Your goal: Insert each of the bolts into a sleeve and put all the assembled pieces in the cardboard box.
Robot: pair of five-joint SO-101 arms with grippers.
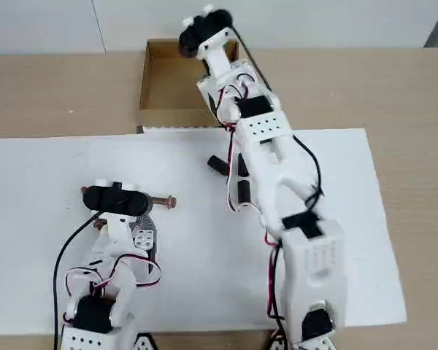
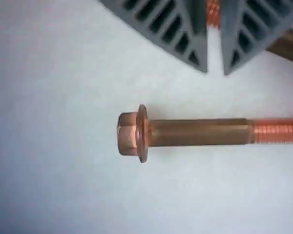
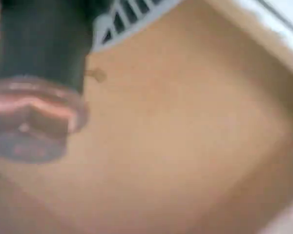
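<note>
The right jaws are clamped on a black sleeve (image 3: 39,44) with a copper bolt head (image 3: 29,122) showing at its end. The floor of the cardboard box (image 1: 155,80) lies directly beneath them. The left jaws are empty, above the threaded shank of a second bolt (image 2: 212,12). Just past their tips a loose bolt (image 2: 185,131) lies flat on the white sheet (image 2: 63,185), crosswise to them. Spare sleeves (image 1: 217,165) lie well apart from the left jaws.

text: none legible | bolt (image 2: 200,132) head — no readable marking | cardboard box (image 1: 168,84) — no print legible
</note>
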